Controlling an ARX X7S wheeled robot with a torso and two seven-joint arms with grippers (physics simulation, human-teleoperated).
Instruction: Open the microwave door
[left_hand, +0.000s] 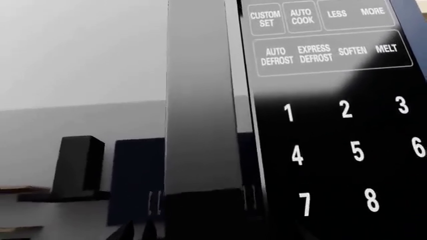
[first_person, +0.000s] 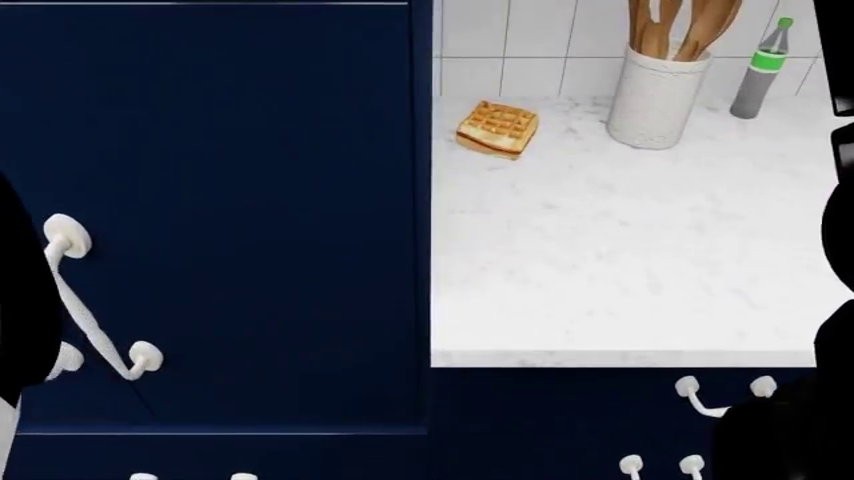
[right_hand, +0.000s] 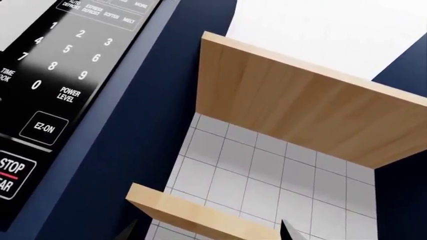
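- Closest to our left wrist camera stands the microwave's door handle (left_hand: 200, 100), a dark upright bar running vertically just beside the keypad (left_hand: 340, 125).
- We judge our left gripper (left_hand: 200, 227) nearer; its dark tips show at the handle's foot, but we cannot tell their spread.
- Our right gripper (right_hand: 207, 231) looks spread, facing wooden shelves (right_hand: 293, 105), off beside the microwave.

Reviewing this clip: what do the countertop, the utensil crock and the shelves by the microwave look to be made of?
The countertop looks like white marble or a marble-look stone, smooth, with faint grey veining. The utensil crock looks like matte speckled ceramic or stoneware, off-white; the utensils in it look wooden, warm brown. The shelves look like light unpainted wood, with straight grain lines showing. All are simulator renders, so textures only suggest material.
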